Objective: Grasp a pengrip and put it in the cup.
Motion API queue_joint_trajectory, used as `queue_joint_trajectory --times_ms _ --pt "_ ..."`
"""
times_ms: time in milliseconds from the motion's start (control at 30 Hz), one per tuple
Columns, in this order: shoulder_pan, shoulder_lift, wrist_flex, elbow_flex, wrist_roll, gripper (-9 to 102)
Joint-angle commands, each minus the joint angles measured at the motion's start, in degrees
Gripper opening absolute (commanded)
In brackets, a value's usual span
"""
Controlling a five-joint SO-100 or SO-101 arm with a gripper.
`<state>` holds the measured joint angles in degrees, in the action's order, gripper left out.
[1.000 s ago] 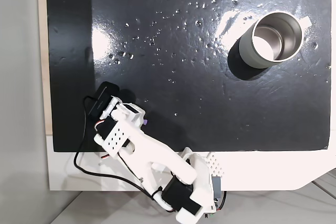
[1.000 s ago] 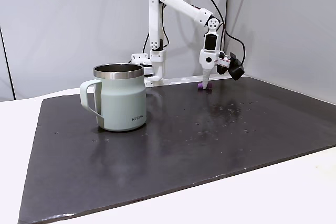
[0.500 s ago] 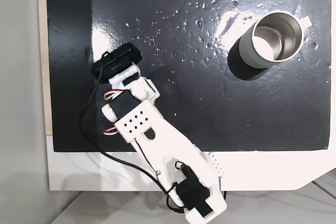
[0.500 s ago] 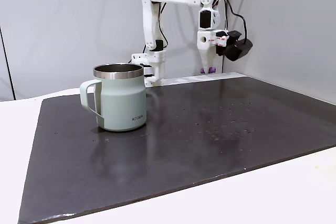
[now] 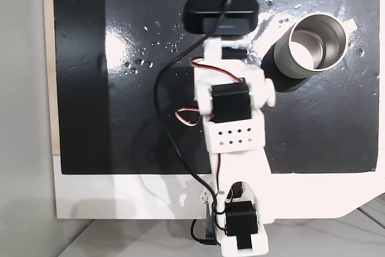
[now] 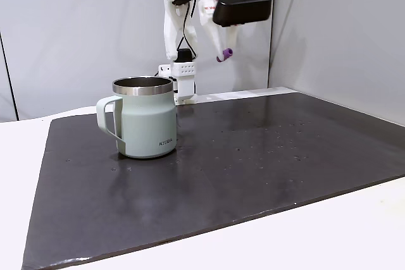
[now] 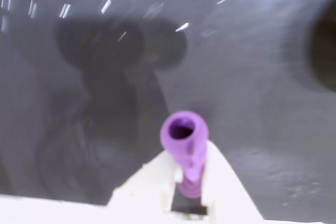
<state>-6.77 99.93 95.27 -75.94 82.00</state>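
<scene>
The light-purple pengrip sticks out tilted from between my white fingers, open end towards the wrist camera. My gripper is shut on it. From the side, the gripper hangs high above the mat with the pengrip at its tip, behind and to the right of the cup. Seen from above, the cup stands upright at the mat's far right with nothing in its steel inside. There the arm reaches to just left of it, covering the gripper.
A black mat covers the white table. The black wrist camera and its cable ride over the mat. The cup's handle points left in the side view. Grey walls stand behind.
The arm lifted the pengrip off the mat near its base-side left corner. It rose and swung right, ending beside the cup in the top-down view.
</scene>
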Motion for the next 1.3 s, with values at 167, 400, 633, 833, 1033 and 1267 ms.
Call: queue_joint_trajectory --times_ms 167,400,633,833,1033,1267 --pt "16.96 1.58 -10.37 7.38 3.6 1" --pt "25.66 -3.34 -19.34 7.38 7.29 1" --pt "29.27 -8.44 -24.87 7.38 8.96 1" --pt "29.36 -9.05 -25.84 7.03 8.79 2" --pt "29.09 -7.82 -25.84 5.54 7.91 31" --pt "28.74 -6.24 -25.84 3.78 8.0 33"
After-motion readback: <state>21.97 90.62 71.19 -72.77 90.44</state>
